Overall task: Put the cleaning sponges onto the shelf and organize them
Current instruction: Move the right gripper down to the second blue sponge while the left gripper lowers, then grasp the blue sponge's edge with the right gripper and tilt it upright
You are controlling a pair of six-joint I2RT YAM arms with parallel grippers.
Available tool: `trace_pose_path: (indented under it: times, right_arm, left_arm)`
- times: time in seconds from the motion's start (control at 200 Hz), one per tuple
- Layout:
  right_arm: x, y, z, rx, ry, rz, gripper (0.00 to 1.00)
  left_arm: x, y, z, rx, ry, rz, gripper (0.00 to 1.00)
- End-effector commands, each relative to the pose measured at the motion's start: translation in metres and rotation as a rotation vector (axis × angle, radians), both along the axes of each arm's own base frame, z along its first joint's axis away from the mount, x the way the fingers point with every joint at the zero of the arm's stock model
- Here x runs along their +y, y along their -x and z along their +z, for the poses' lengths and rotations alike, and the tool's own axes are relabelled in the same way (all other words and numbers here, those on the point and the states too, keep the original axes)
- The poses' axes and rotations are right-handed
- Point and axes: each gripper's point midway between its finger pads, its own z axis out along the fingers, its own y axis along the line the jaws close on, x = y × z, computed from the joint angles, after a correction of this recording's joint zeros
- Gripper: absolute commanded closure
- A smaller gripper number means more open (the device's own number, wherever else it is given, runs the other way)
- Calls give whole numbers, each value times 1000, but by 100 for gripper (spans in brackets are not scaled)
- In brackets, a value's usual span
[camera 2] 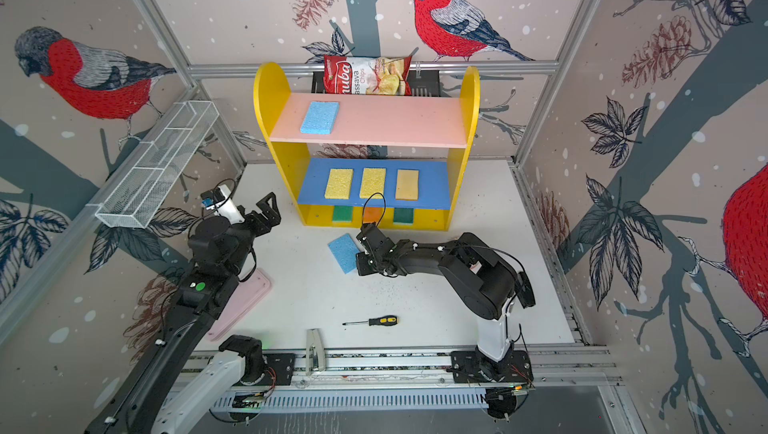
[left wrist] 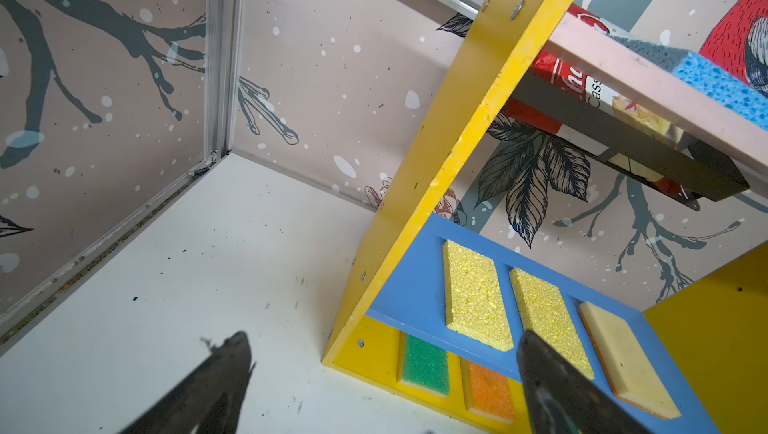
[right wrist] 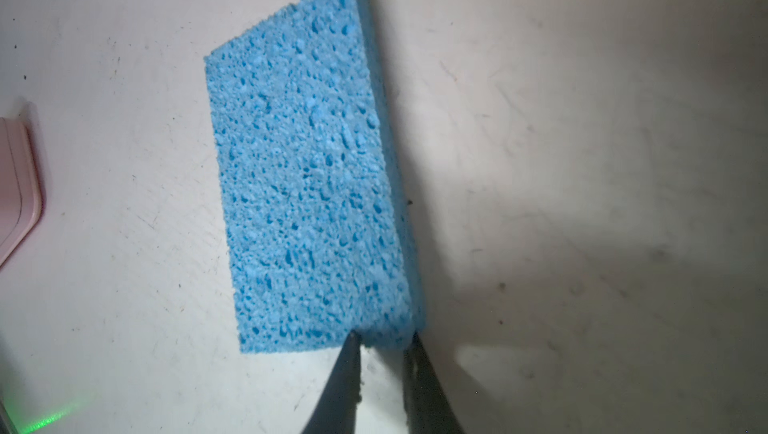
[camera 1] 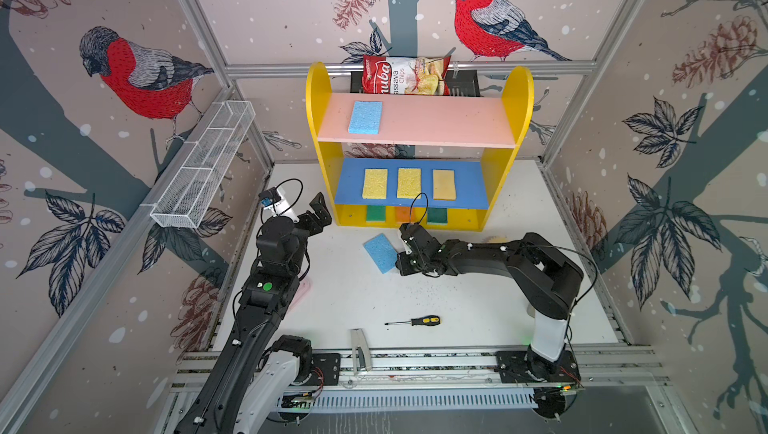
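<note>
Seven foam sponges lie on the yellow wooden shelf, upper centre. Mid-frame, the right tool clamps a corner of a light-blue rectangular foam sponge, not yet shelved, on the white surface; the left tool stands apart.

blue sponge: porous foam, rough | table: matt white, scuffed | tray: wire mesh

Bird-print walls (snowy branches) enclose white tabletop.

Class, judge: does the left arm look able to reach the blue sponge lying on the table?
Probably yes: the left gripper is open, and only bare table separates it from the blue sponge. The right gripper pinching its corner may crowd it.
</note>
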Motion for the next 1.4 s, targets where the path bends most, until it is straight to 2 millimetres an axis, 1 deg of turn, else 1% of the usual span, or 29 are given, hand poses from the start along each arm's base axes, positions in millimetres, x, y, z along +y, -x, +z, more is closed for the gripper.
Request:
trace_pose_path:
  times: [0.0, 0.115, 0.175, 0.325, 0.435, 0.515, 0.575, 0.635, 0.655, 0.725, 0.76, 0.805, 0.855, 0.99, 1.135, 1.276, 1.346, 1.396]
  right_arm:
    - [-1, 10, -2, 2, 21, 66, 88]
    - [0, 8, 9, -29, 10, 80, 93]
    - [1, 7, 16, -51, -3, 91, 95]
    - [-3, 3, 28, -92, -12, 82, 99]
    - [-4, 0, 36, -128, -21, 81, 99]
    - [-9, -6, 38, -151, 4, 56, 96]
    - [-10, -11, 40, -164, 8, 44, 91]
    - [-9, -17, 42, -174, 5, 35, 80]
    - [-9, -19, 42, -176, 7, 29, 75]
    - [-8, -27, 40, -175, 18, 7, 50]
    - [-7, -31, 40, -174, 20, -2, 43]
    - [-4, -34, 39, -174, 14, -4, 38]
    - [1, -38, 38, -175, 8, -6, 36]
    - [10, -45, 33, -160, 3, -19, 34]
    - [17, -49, 18, -132, 18, -26, 34]
    - [25, -45, 7, -96, 6, -10, 34]
    - [32, -37, 2, -83, -8, 28, 39]
    - [37, -32, 0, -78, -12, 47, 47]
  left_arm:
    - [-2, -3, 6, -30, 19, -16, 2]
    - [-1, -4, 4, -21, 16, -9, 2]
    - [1, -5, 1, -12, 13, -1, 2]
    - [-2, -6, 1, -11, 23, -12, 2]
    - [0, -6, 0, -6, 17, -2, 2]
    - [-1, -7, 0, -2, 18, -6, 2]
    - [-1, -8, 0, -3, 20, -8, 2]
    - [-1, -8, -2, -4, 19, -6, 2]
    - [0, -8, -2, -4, 24, -5, 2]
    - [0, -9, -2, -3, 26, -10, 2]
    - [0, -9, -4, 3, 25, -9, 2]
    - [0, -9, -4, 5, 25, -8, 2]
    - [0, -9, -5, 6, 29, -8, 2]
    - [0, -10, -5, 7, 30, -13, 2]
    - [1, -9, -4, 1, 38, -13, 2]
    - [5, -8, -6, 10, 38, 2, 2]
    - [3, -10, -5, 4, 46, -10, 2]
    - [4, -11, -6, 6, 47, -11, 2]
